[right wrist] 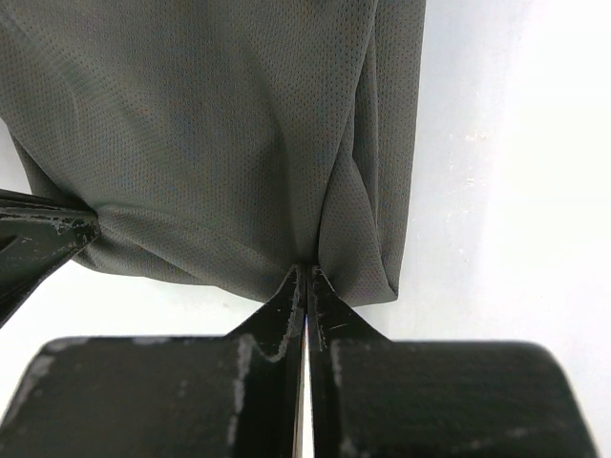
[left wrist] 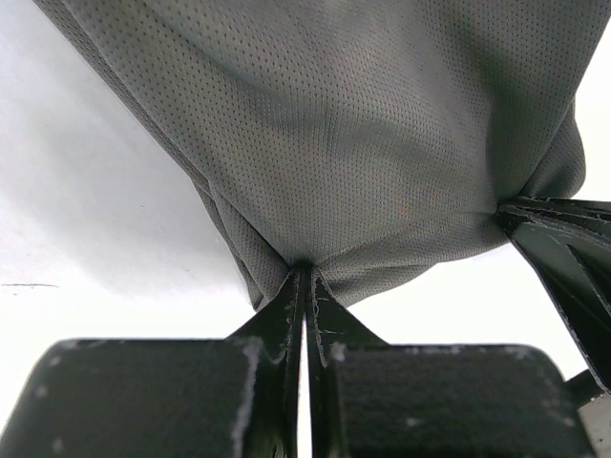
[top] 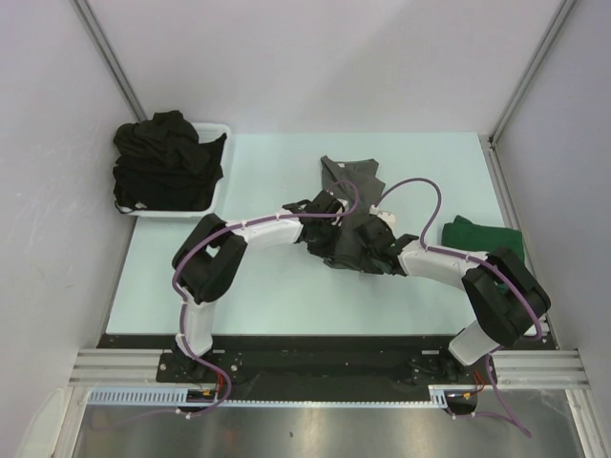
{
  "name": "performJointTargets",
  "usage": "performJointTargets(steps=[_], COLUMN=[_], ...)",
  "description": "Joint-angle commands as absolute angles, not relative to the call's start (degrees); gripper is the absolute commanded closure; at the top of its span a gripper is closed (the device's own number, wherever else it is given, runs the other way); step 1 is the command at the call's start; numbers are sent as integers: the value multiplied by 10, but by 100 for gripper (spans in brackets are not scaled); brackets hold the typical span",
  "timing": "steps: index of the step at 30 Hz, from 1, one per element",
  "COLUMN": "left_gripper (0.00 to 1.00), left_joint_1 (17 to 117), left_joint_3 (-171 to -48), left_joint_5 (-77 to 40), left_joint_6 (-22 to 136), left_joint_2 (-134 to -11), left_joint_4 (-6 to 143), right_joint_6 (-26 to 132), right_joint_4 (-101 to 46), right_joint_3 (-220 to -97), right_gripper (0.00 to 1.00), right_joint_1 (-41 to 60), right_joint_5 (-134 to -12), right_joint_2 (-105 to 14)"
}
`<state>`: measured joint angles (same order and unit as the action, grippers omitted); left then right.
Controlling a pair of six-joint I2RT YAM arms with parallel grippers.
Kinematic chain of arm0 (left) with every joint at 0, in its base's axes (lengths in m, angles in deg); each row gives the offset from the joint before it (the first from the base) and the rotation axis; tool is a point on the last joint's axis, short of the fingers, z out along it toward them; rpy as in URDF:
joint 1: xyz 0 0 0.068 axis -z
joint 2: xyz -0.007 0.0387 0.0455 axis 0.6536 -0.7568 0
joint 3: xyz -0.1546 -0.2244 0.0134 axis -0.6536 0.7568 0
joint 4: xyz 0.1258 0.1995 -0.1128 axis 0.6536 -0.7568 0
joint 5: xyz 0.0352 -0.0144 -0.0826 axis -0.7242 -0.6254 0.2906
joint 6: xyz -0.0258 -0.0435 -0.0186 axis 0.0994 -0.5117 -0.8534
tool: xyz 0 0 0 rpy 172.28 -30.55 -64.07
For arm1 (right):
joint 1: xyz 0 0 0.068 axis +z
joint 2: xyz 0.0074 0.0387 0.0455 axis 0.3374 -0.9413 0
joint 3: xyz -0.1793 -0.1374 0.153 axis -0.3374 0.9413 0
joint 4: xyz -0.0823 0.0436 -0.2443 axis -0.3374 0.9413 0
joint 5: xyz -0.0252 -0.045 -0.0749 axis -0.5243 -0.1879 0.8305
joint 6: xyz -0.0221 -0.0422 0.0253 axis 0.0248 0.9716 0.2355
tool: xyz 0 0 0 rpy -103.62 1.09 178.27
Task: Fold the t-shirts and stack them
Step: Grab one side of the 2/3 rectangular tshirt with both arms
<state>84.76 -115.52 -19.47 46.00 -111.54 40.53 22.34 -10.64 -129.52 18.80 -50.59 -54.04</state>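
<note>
The charcoal grey t-shirt (top: 348, 215) lies on the middle of the table, its near end pinched by my two grippers. My left gripper (top: 323, 208) is shut on its edge; the left wrist view shows the jaws pinching the grey mesh fabric (left wrist: 363, 124) at the fingertips (left wrist: 307, 272). My right gripper (top: 382, 234) is shut on the same shirt (right wrist: 210, 134), pinching its hem (right wrist: 307, 272). Each wrist view shows the other gripper's tip holding the cloth at the frame edge. A folded dark green t-shirt (top: 480, 236) lies at the right. Several black t-shirts (top: 167, 157) are heaped in the basket.
A white plastic basket (top: 218, 196) stands at the table's back left corner. The pale table surface (top: 277, 296) is bounded by white walls on three sides. The arm bases sit on a black rail (top: 315, 353) at the near edge.
</note>
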Motion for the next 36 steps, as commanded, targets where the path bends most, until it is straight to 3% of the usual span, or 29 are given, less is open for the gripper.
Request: performJointTargets(steps=[1,32,33,36], left_gripper=[99,96,96,92], left_joint_1=[855,855,855,855], left_joint_3=[-1149,-1220,-1221,-1229], left_joint_5=[-207,-226,-227,-232], left_joint_6=[465,499,499,501], left_joint_2=[-1104,-1118,-1114,-1103], left_joint_4=[362,329,330,327], right_joint_6=[232,314,313,307], right_joint_4=[-61,-83,-79,-61], right_joint_3=[-1304,-1396,-1399,-1407], right_gripper=[100,100,99,77], right_joint_1=[187,131,131,131], right_joint_5=[-488,-489,-489,-484], right_joint_2=[-539,-616,-612,-587])
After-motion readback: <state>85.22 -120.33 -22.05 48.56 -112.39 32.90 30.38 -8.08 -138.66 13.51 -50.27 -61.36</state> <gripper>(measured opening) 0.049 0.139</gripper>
